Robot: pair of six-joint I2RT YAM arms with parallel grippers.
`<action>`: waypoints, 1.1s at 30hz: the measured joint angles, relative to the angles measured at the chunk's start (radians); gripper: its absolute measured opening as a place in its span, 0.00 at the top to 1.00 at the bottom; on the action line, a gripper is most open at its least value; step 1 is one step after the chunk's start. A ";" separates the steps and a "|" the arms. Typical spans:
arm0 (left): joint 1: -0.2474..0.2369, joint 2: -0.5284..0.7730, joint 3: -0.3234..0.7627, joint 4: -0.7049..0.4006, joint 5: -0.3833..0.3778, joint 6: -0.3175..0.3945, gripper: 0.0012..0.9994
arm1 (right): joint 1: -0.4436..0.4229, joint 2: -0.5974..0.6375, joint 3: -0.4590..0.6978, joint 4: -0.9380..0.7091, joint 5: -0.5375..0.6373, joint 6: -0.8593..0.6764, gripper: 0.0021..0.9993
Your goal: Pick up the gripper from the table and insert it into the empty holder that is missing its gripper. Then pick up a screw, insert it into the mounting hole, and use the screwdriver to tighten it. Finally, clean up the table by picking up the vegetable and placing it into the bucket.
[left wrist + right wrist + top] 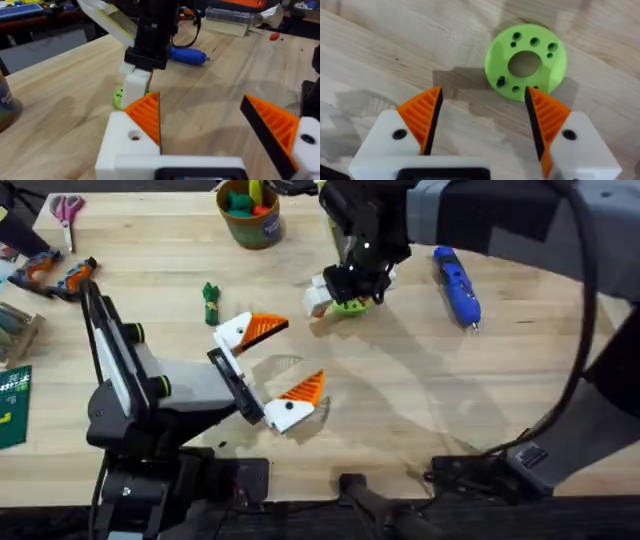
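Resting low over the middle of the wooden table point(420, 400), the left gripper point(272, 372) — white blocky finger bases tipped with orange ribbed pads point(147, 115), jaws spread wide with nothing between them. Hanging nose-down farther back, right of centre, the right gripper point(347, 292), just above a lime-green disc point(526, 59) lying flat on the wood; jaws also standing wide and empty, both orange pads point(424, 116) in place on their white bases, one pad tip overlapping the disc's near rim in the wrist view, though contact cannot be told. Showing a large round centre hole ringed by smaller holes, that disc. Lying on the table to the right of the right gripper and well apart from it, the screwdriver point(457, 285) — bright blue, thick and pen-shaped, thin metal tip pointing toward the near edge. Sitting left of the disc, beyond the left gripper's far finger, the vegetable point(210, 302): small, dark green, elongated. Standing at the far edge behind it, the bucket point(251, 218), round and olive-brown, holding several colourful toy pieces. Lying at the far left corner, pink-handled scissors point(67, 210).
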 joint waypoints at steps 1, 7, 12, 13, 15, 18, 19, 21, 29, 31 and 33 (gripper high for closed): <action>0.000 0.000 0.000 0.000 0.000 0.000 0.01 | 0.002 0.004 0.000 0.003 0.000 0.000 0.07; 0.000 0.000 0.000 0.000 0.000 0.000 0.01 | 0.027 0.011 0.000 0.021 0.012 0.003 0.08; 0.000 0.000 0.000 0.000 0.000 0.000 0.01 | 0.033 0.015 0.002 0.025 0.024 0.002 0.07; 0.000 0.000 0.000 0.000 0.000 0.000 0.01 | 0.033 0.017 0.002 0.027 0.025 0.002 0.08; 0.000 0.000 0.000 0.000 0.000 0.000 0.01 | 0.033 0.023 0.004 0.033 0.028 0.002 0.08; 0.000 0.000 0.000 0.000 0.000 0.000 0.01 | 0.032 0.032 0.004 0.046 0.031 -0.002 0.08; 0.000 0.000 0.000 0.000 0.000 0.000 0.01 | 0.032 0.032 0.007 0.050 0.031 -0.005 0.08; 0.000 0.000 0.000 0.000 0.000 0.000 0.01 | 0.032 0.032 0.009 0.051 0.032 -0.005 0.09; 0.000 0.000 0.000 0.000 0.000 0.000 0.01 | 0.032 0.032 0.010 0.050 0.032 -0.009 0.25; 0.000 0.000 0.000 0.000 0.000 0.000 0.01 | 0.033 0.032 0.010 0.050 0.032 -0.010 0.26; 0.000 0.000 0.000 0.000 0.000 0.000 0.01 | 0.032 0.032 0.010 0.050 0.032 -0.010 0.26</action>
